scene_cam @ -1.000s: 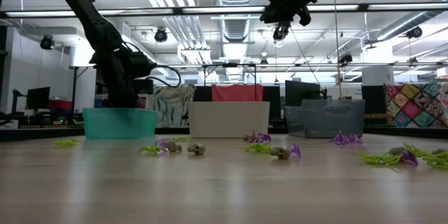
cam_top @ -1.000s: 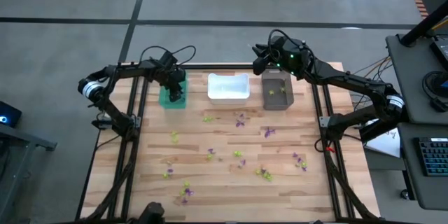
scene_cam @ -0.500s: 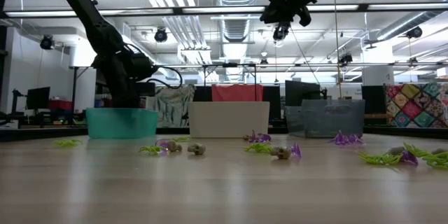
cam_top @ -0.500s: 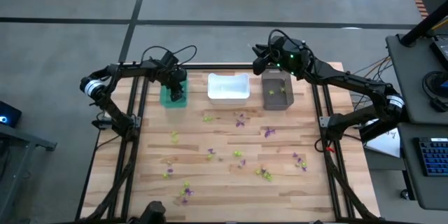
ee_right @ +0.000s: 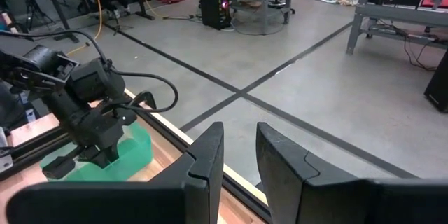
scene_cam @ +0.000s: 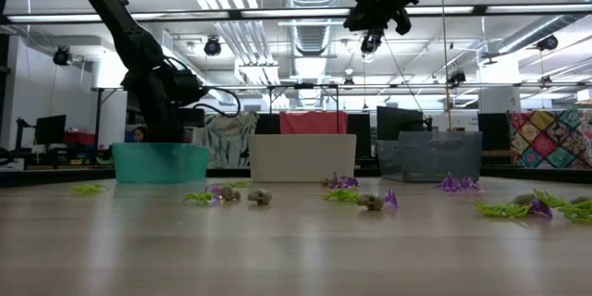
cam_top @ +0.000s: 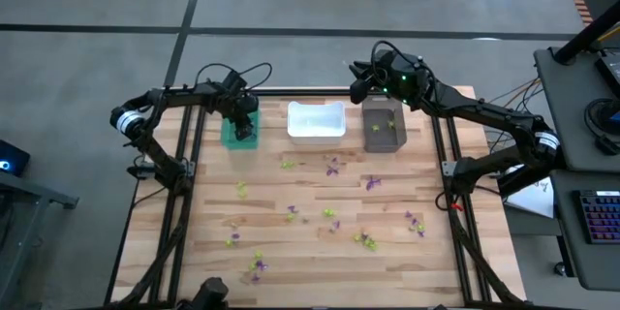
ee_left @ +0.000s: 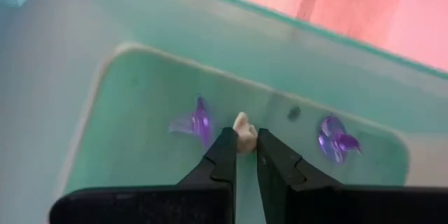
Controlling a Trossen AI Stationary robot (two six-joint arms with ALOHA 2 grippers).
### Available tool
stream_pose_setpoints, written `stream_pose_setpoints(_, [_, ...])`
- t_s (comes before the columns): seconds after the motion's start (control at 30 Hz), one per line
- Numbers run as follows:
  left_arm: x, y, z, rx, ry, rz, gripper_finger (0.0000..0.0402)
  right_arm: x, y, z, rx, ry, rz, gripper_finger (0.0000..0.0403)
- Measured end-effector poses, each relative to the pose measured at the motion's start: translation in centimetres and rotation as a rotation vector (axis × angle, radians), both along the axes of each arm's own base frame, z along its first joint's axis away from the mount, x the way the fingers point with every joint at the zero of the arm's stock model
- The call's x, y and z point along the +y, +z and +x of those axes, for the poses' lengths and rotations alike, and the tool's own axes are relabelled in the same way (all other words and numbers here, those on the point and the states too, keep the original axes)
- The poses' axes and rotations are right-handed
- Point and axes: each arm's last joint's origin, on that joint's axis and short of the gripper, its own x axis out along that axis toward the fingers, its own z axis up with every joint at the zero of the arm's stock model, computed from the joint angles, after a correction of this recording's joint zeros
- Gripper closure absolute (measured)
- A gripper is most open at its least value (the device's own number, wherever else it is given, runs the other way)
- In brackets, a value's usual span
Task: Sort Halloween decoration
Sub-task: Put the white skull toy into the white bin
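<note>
Small purple, lime-green and pale trinkets of the Halloween decoration [cam_top: 329, 215] lie scattered on the wooden table. My left gripper [ee_left: 245, 136] reaches down into the teal bin [cam_top: 232, 138] at the far left and is shut on a pale trinket [ee_left: 242, 127]. Two purple trinkets [ee_left: 199, 120] [ee_left: 334, 138] lie on the bin's floor, one to each side. High over the table's far edge, near the dark bin [cam_top: 384, 128], my right gripper [ee_right: 239, 140] stands open by a narrow gap, with nothing between its fingers. My left gripper pinches the pale trinket [ee_left: 243, 138] between its two fingertips, with the trinket's far end sticking out past them. The fingers come from above, slanting steeply down into the teal bin. Whether the trinket rests on the bin's floor or is clear of it, I cannot tell.
A white bin [cam_top: 316, 121] stands between the teal and the dark bin along the far edge. Loose trinkets lie over the middle and near half of the table [scene_cam: 370, 201]. Black frame rails [cam_top: 179, 203] run along the table's left and right sides.
</note>
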Motion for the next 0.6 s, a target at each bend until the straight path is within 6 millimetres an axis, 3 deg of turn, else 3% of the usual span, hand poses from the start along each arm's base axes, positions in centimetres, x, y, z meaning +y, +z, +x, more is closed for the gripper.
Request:
stream_pose_setpoints(0.23, [0.3, 3.0, 0.1, -0.009, -0.005, 0.022, 0.0397, 0.0, 0.0, 0.0, 0.000, 0.000, 0.000, 0.0328])
stream_pose_setpoints(0.4, [0.8, 6.3, 0.5, -0.073, -0.009, 0.050, 0.0398, 0.0, 0.0, 0.0, -0.001, 0.001, 0.000, 0.0328])
stream_pose_setpoints(0.6, [2.2, 11.1, 3.1, -0.289, -0.014, 0.080, 0.0398, 0.1, 0.5, -0.2, -0.014, 0.002, -0.009, 0.0328])
